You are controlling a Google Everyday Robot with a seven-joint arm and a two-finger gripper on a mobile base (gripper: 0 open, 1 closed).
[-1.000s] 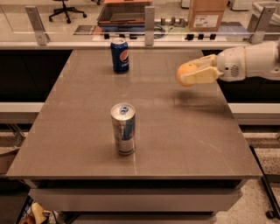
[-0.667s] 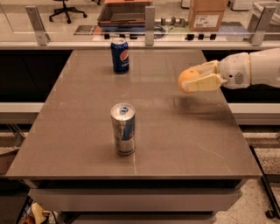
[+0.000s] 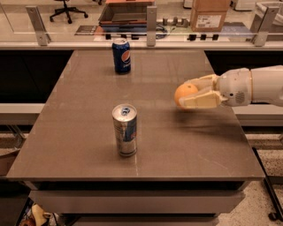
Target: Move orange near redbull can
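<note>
The redbull can, tall, slim and silver with blue panels, stands upright near the front middle of the brown table. My gripper reaches in from the right and is shut on the orange, holding it a little above the table's right side. The orange sits between the cream fingers, well to the right of the can and slightly farther back.
A dark blue Pepsi can stands at the back of the table. A rail with metal posts runs behind the table. A cardboard box and an office chair are beyond it.
My gripper with the orange has moved toward the front of the table and lower. Both cans have stayed put.
</note>
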